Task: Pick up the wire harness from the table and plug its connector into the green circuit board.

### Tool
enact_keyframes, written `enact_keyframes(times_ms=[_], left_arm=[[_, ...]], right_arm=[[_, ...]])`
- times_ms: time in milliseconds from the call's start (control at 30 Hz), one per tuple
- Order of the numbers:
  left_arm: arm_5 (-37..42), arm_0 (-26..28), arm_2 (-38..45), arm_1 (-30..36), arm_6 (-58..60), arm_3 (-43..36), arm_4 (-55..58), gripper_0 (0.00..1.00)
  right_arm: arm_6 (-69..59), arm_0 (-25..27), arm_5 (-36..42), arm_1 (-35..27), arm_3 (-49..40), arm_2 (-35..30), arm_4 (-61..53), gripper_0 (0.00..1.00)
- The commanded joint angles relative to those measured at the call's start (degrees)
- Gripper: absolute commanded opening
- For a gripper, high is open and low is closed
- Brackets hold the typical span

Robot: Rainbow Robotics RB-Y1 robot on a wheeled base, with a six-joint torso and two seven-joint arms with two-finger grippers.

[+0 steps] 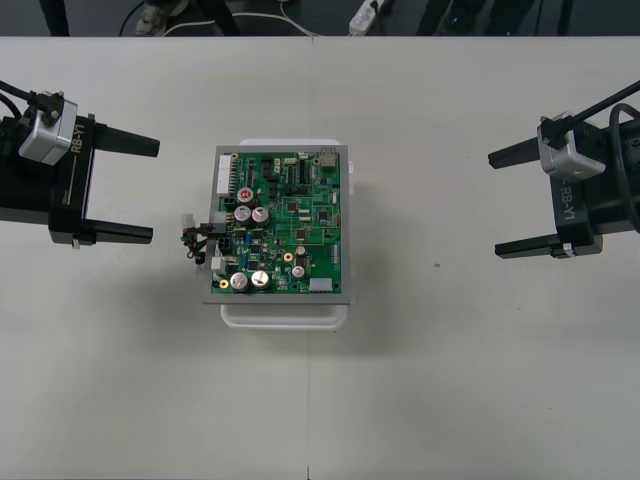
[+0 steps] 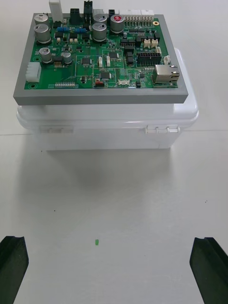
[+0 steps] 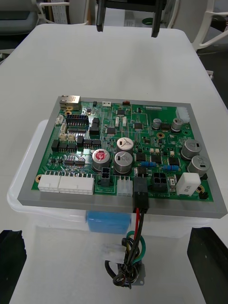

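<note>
The green circuit board lies on its white base in the middle of the table. The harness hangs at the board's left edge. In the left wrist view its black plug sits in a connector at the board's near edge. Red, green and black wires drop from it to the metal socket on the table. My left gripper stands open to the left of the harness, apart from it. Its fingers point toward the hanging wires. My right gripper is open, well to the right of the board.
The white base has hinges on the side facing the right gripper, with a tiny green speck on the bare table before it. Cables and a power strip lie on the dark floor beyond the far edge.
</note>
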Motion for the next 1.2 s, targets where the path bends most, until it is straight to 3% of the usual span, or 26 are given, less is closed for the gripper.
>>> enact_keyframes(times_ms=[33, 1200], left_arm=[[-1.8, -2.2, -0.8, 2.3, 0.9, -0.8, 1.0, 1.00], [-1.8, -2.2, -0.8, 2.3, 0.9, -0.8, 1.0, 1.00]], right_arm=[[1.9, -1.8, -0.2, -2.2, -0.1, -1.9, -0.1, 1.00], [1.9, -1.8, -0.2, -2.2, -0.1, -1.9, -0.1, 1.00]])
